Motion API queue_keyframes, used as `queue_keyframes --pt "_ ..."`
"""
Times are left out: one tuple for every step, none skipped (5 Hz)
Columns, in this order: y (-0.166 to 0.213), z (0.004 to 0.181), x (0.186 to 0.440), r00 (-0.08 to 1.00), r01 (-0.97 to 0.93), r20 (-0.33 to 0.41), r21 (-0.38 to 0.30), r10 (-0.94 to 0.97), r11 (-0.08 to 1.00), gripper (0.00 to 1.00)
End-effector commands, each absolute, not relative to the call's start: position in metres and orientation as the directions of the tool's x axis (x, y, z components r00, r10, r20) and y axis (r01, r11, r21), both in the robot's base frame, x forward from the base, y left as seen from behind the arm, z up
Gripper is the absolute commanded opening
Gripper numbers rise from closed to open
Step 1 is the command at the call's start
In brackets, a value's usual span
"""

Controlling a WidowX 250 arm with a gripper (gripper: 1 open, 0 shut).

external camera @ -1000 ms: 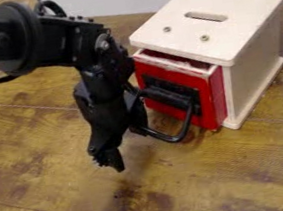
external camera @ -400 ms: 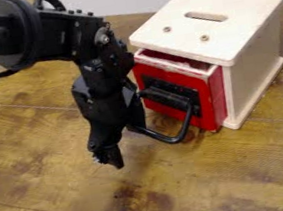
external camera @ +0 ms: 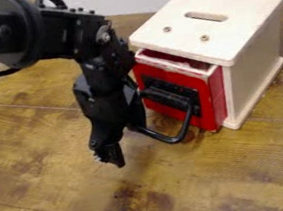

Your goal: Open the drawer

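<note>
Closest to the camera was just the worn wooden surface [external camera: 65, 206], lots of scuffed grain and a few darker patches. A bit further back the pincer [external camera: 109, 155] hung pointing down, its tips just above the wood, at the lower left of the handle. Honestly couldn't tell whether it was clenched or released, the black fingers blurred together from this angle. It looked to be right against the left side of the black loop handle [external camera: 173, 115], but whether it actually had hold of it wasn't clear.

The handle stuck out from the red front of the drawer [external camera: 183, 93], drooping toward the wood. The drawer sat in the lower front face of the cream box [external camera: 248, 60], and it seemed pulled out a little, with a dark gap showing under the box's top edge.

Behind that, the black arm [external camera: 32, 34] came in from the upper left and bent down over the pincer. Farthest back was the box's top panel [external camera: 212, 20], with a slot and a couple of small screws in it.
</note>
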State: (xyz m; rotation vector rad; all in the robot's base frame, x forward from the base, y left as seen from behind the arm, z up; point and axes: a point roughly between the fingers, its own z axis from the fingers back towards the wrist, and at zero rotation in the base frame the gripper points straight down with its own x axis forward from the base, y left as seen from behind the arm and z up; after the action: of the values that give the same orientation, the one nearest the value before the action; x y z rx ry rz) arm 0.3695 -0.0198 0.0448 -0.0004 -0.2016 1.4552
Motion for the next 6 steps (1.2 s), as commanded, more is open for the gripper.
queue_keyframes --pt "-0.0038 0.0658 0.3829 0.04 -0.979 0.154 -0.193 0.987 0.07 1.0" --pt "-0.0039 0.0653 0.3835 0.037 -0.98 0.156 -0.19 0.987 0.066 1.0" --pt "-0.0041 0.0644 0.384 0.034 -0.98 0.158 -0.187 0.987 0.063 1.0" --pt "-0.0039 0.0649 0.3836 0.029 -0.981 0.16 -0.184 0.987 0.059 1.0" --pt "-0.0037 0.0652 0.3838 0.025 -0.982 0.162 -0.182 0.987 0.055 1.0" --pt "-0.0035 0.0648 0.384 0.02 -0.982 0.163 -0.18 0.986 0.05 1.0"
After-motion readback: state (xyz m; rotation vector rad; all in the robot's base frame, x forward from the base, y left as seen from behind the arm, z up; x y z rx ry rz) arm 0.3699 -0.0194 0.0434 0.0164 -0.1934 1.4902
